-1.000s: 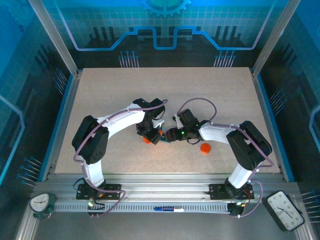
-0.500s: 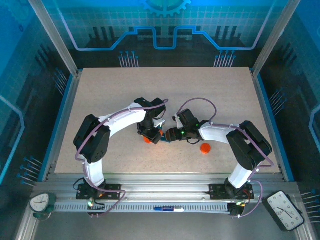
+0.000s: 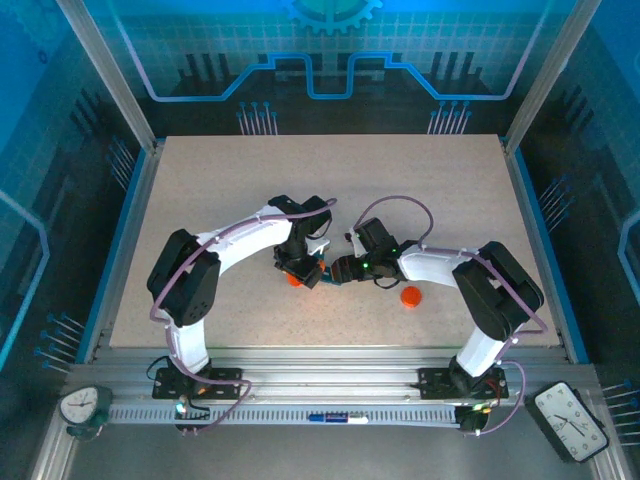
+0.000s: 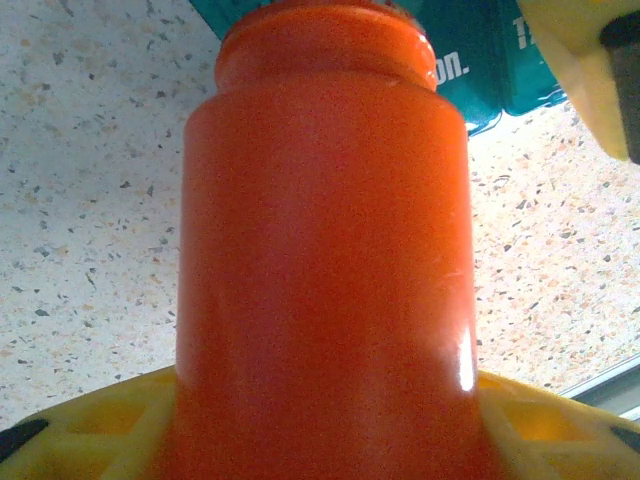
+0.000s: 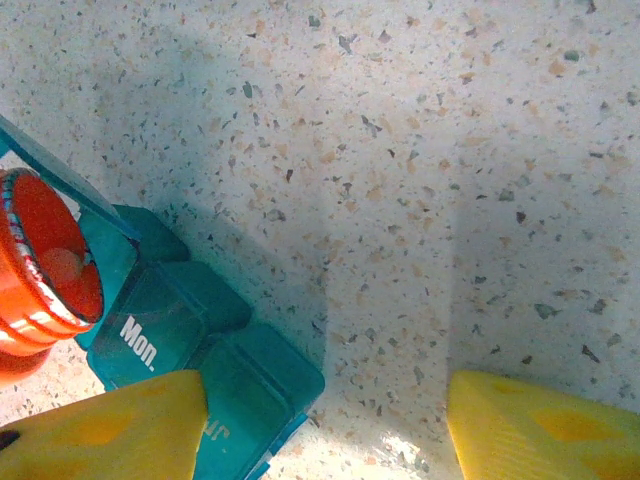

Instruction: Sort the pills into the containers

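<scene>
From above, the speckled table (image 3: pixel 250 180) carries both arms, which bend inward so that their wrists meet near its middle, a little closer to the near edge than the far one. The left gripper (image 3: pixel 300 270) is clamped on an orange bottle (image 3: pixel 293 279). The right gripper (image 3: pixel 338 268) sits just beside it, facing it. An orange cap (image 3: pixel 410 296) lies on the bare surface to the right of both, nearer the near edge and apart from them.

From the left wrist, the bottle is very close, gripped at its lower body between the two yellow fingers (image 4: pixel 90 425), its neck pointing away from the camera. Just past the mouth lies the dark-teal pill box (image 4: pixel 480 70) on the table, part of a white printed label showing on it. One yellow finger of the other gripper shows in the upper right corner, over the box.

From the right wrist, the jaws stand released and wide apart. One finger lies over the end of the pill box, the other over bare table well clear of it, so nothing is gripped. The box's lid marked "Mon." is readable. A teal flap stands raised at its far end, where the bottle's open mouth hangs. Something pale shows inside the mouth, too blurred to name.
</scene>
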### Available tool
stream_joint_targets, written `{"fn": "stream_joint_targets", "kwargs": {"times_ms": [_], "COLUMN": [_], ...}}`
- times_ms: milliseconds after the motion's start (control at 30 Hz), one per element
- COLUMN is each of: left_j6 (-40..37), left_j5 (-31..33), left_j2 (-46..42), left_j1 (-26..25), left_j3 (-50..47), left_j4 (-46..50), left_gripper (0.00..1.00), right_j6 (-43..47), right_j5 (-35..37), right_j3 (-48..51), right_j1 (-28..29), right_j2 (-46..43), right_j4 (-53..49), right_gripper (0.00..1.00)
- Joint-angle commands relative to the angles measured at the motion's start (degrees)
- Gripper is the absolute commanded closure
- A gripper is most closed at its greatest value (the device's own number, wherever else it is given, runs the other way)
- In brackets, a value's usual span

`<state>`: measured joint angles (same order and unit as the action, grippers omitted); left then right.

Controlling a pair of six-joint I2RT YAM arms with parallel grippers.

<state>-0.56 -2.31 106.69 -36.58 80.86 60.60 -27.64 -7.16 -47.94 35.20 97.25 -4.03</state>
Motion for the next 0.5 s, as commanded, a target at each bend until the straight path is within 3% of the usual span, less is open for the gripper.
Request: {"fn": "stream_joint_targets", "kwargs": {"times_ms": [0,467], "left_j6": [-0.17,-0.23], "left_j5": [0.32,-0.01], "left_j2": [-2.09,-2.78], "left_j1": [0.37,0.38], "left_j3": [0.01,0.70], "left_j4": [1.47,2.07], "left_gripper": [1.00,1.00], "right_j6": [-0.47,-0.53], "right_j5": [-0.14,-0.05], "right_j3": [2.51,2.51], "right_j1": [0.75,0.76], "right_j2": [4.21,4.22], "right_j4": [-2.81,-2.78], "right_gripper": [0.34,0.34]}}
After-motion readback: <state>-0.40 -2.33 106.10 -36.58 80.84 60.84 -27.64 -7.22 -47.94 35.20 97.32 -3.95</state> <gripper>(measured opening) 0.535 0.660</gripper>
